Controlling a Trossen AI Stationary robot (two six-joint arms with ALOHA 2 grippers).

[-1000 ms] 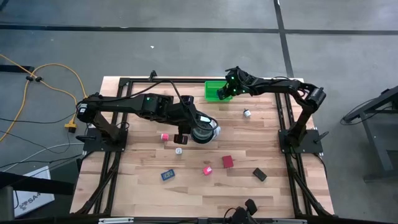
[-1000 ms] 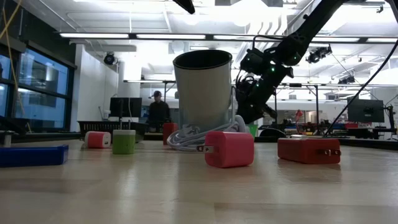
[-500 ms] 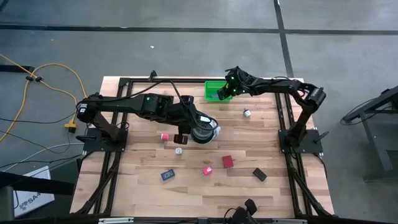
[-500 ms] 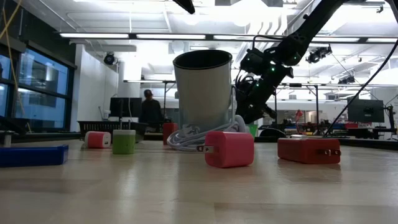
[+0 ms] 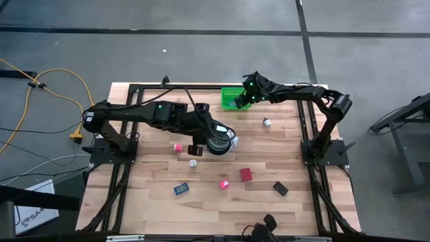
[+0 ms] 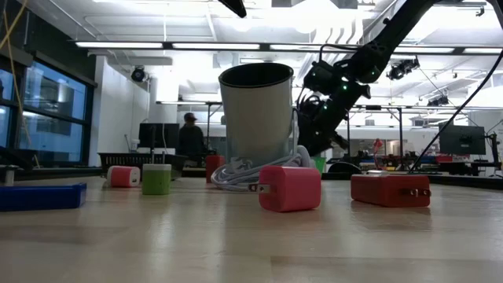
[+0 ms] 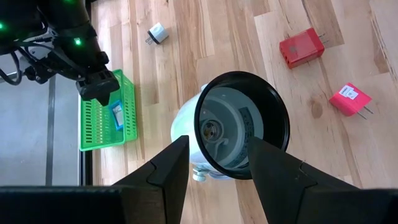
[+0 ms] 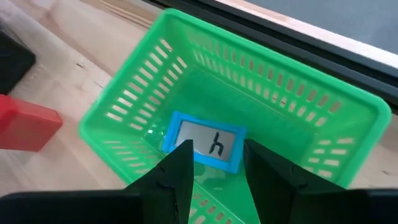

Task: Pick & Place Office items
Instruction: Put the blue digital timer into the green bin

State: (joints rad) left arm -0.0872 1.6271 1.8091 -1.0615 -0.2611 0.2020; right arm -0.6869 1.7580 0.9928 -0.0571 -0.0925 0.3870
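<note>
Over the green bin (image 8: pixel 261 99) hangs the right gripper (image 8: pixel 214 163), its fingers parted and holding nothing; a blue-framed card (image 8: pixel 205 142) lies on the bin floor just below and between the fingertips. Well apart from it, the left gripper (image 7: pixel 214 165) stands over a white cup (image 7: pixel 239 130), fingers parted above it; they do not touch it. In front of the cup lie a red block (image 7: pixel 301 47) and a pink block (image 7: pixel 350 99).

Setting: robotics lab or open-plan workshop. Evidence: wooden table (image 5: pixel 269 151) on a black metal frame, standing on grey concrete floor (image 5: pixel 201 47); yellow cable (image 5: pixel 57 81) across floor; ceiling strip lights (image 6: pixel 196 45); monitors (image 6: pixel 462 140) on benches; a person (image 6: pixel 189 137) in background.
</note>
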